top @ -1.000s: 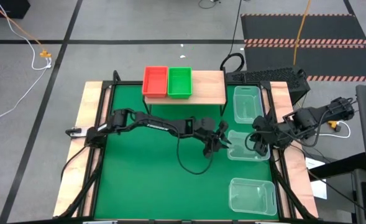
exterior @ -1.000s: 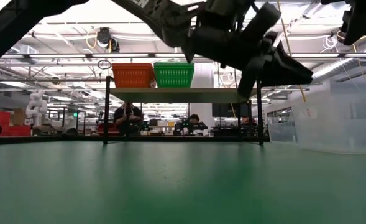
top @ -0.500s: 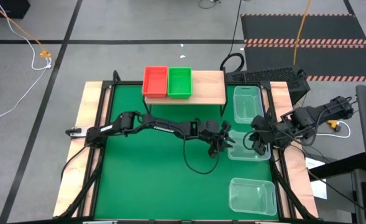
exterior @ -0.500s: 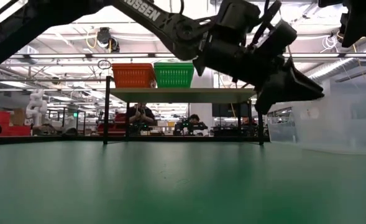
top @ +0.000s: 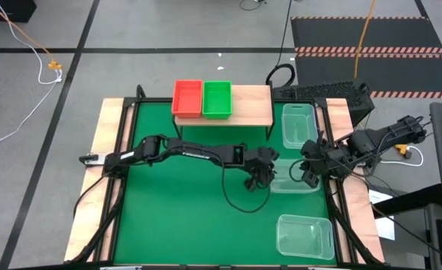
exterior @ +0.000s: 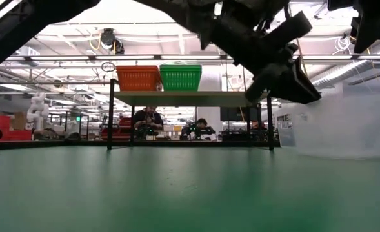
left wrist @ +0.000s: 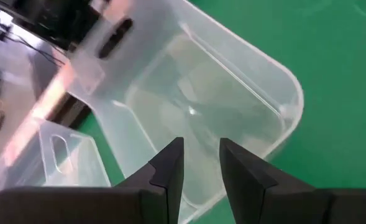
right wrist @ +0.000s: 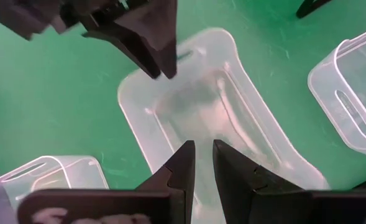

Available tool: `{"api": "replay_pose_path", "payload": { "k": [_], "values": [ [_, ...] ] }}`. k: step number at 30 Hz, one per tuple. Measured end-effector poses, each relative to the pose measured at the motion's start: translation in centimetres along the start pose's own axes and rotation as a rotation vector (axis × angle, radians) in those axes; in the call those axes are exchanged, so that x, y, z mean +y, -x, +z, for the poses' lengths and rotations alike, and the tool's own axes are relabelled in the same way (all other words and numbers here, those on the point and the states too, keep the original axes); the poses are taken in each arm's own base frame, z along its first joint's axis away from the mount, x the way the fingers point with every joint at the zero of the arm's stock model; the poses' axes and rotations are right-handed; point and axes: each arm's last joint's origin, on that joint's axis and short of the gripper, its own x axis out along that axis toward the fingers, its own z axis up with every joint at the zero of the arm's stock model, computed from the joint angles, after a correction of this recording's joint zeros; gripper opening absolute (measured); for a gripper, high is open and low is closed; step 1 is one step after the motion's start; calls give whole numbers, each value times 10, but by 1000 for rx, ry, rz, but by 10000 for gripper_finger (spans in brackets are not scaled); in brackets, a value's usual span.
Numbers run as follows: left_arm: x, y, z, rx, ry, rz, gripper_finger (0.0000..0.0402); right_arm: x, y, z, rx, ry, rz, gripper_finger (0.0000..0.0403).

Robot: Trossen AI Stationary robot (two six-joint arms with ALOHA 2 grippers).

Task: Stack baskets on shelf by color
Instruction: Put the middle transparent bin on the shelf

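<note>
Left gripper (top: pixel 260 178): part open at near-left wall of middle clear basket (top: pixel 294 180), at mat's right edge, seemingly to share the lift. Right gripper (top: pixel 308 172): nearly shut and empty above same basket. Basket lay mouth up, long axis across the mat. Red basket (top: pixel 187 98) and green basket (top: pixel 217 99) occupied shelf (top: pixel 252 105) left end; right end bare.

— Count of clear baskets on the table?
— Three: one (top: pixel 299 124) beside the shelf, one (top: pixel 293 178) mid-right, one (top: pixel 305 236) at the near right.
— Coloured baskets?
— One red basket (top: pixel 187 98), one green basket (top: pixel 217 99), both on the shelf (top: pixel 251 105).
— Shelves?
— One.
— Grippers?
— Two: left gripper (top: pixel 260 178), right gripper (top: pixel 306 171).
</note>
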Motion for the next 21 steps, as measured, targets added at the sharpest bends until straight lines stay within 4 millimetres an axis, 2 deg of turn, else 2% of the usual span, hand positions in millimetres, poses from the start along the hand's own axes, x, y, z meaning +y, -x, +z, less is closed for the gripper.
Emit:
{"api": "replay_pose_path", "payload": {
  "k": [10, 16, 21],
  "values": [
    [5, 20, 22, 82, -114, -68, 106, 0, 0, 0, 5, 5, -2, 50],
    [7, 33, 25, 142, -184, -156, 106, 0, 0, -1, 22, 6, 11, 50],
    [5, 34, 23, 158, -236, -186, 106, 1, 0, -1, 22, 4, 11, 50]
  ]
}}
